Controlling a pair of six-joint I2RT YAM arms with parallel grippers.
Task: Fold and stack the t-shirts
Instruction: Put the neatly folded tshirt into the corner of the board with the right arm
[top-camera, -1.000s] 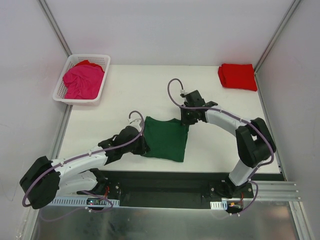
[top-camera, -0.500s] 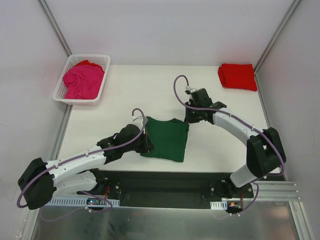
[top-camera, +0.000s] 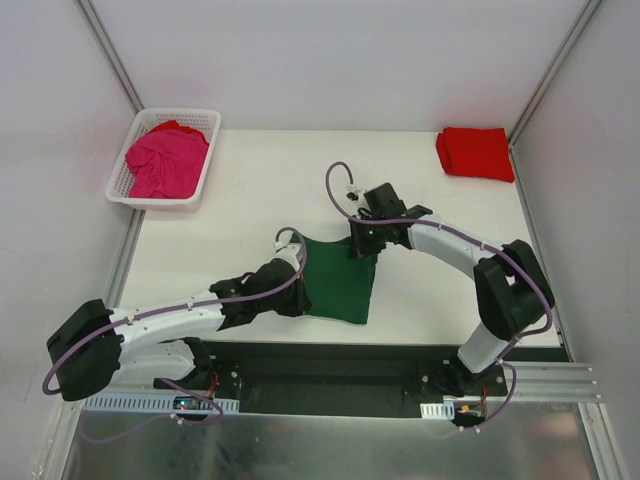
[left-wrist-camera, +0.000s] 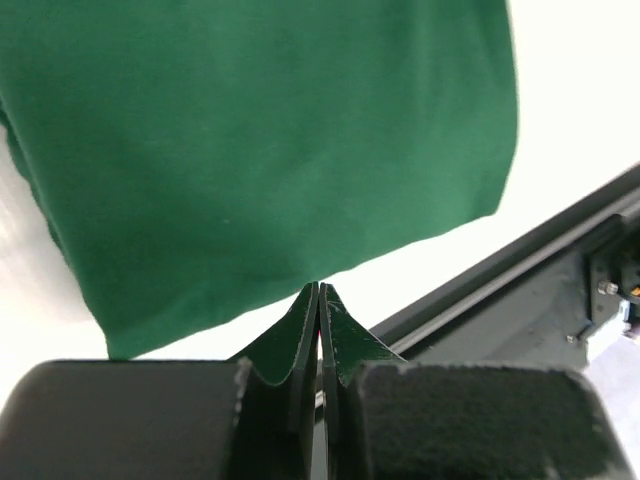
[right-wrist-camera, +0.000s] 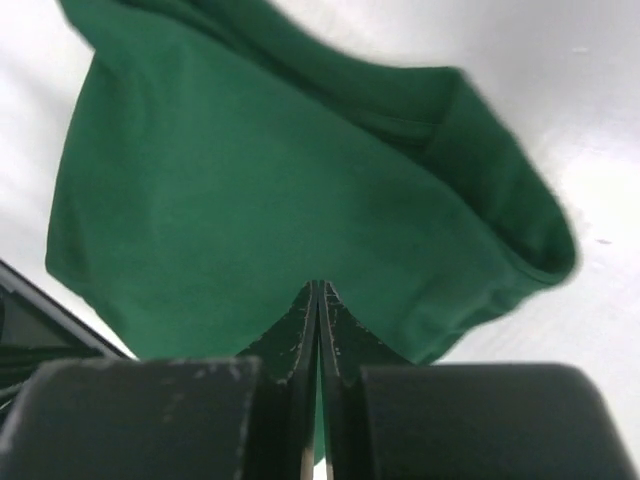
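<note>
Dark green t-shirt (top-camera: 340, 285), part-folded, lies mid tabletop (top-camera: 250, 190) near the front edge. L jaws & R jaws each shut & empty, tips at the cloth. Risk once gripped: uneven pull btwn arms cd slip the cloth out, collapsing the fold.
</note>
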